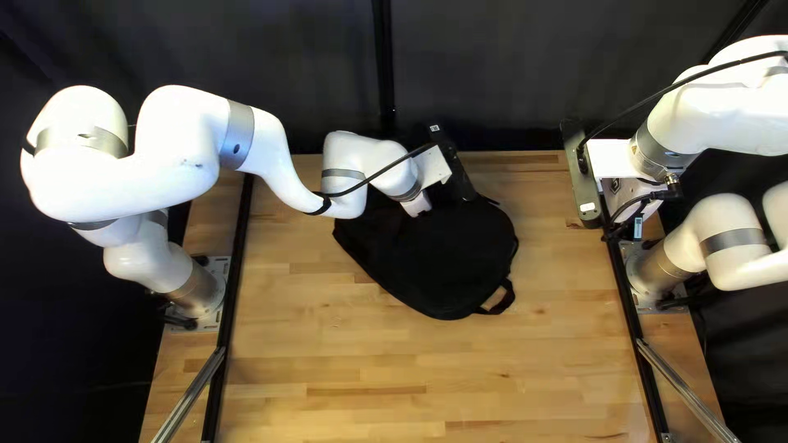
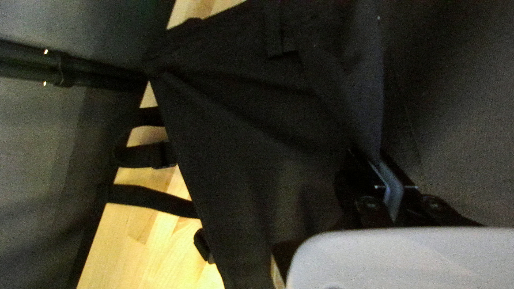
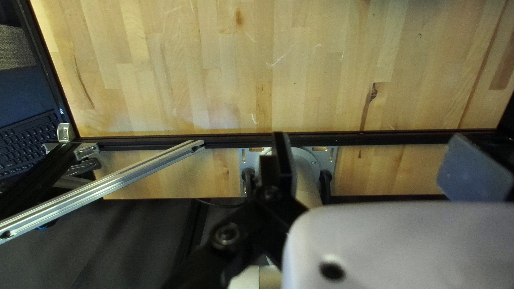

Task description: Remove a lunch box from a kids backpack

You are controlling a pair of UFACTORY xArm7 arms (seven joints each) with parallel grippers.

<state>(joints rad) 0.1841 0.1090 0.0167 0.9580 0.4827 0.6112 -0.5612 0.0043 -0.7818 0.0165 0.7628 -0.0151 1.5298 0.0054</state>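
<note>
The black backpack (image 1: 435, 262) lies on the table below my left gripper (image 1: 456, 168), which reaches down at its far side. In the left wrist view, a raised fold of the backpack (image 2: 241, 134) runs between both fingers of my left gripper (image 2: 383, 174), pinched from two sides. A webbing strap (image 2: 152, 201) hangs off its side. My right gripper (image 1: 581, 184) is up near the table's right edge, away from the backpack. The right wrist view shows my right gripper (image 3: 375, 160) with fingers wide apart and nothing between them. No lunch box is visible.
Beneath the right gripper run the table's black edge rail (image 3: 225, 140) and a slanted metal bar (image 3: 107, 184). A keyboard (image 3: 27, 139) is past the table corner. The dark curtain (image 1: 246, 57) hangs behind the far edge, close to the left gripper.
</note>
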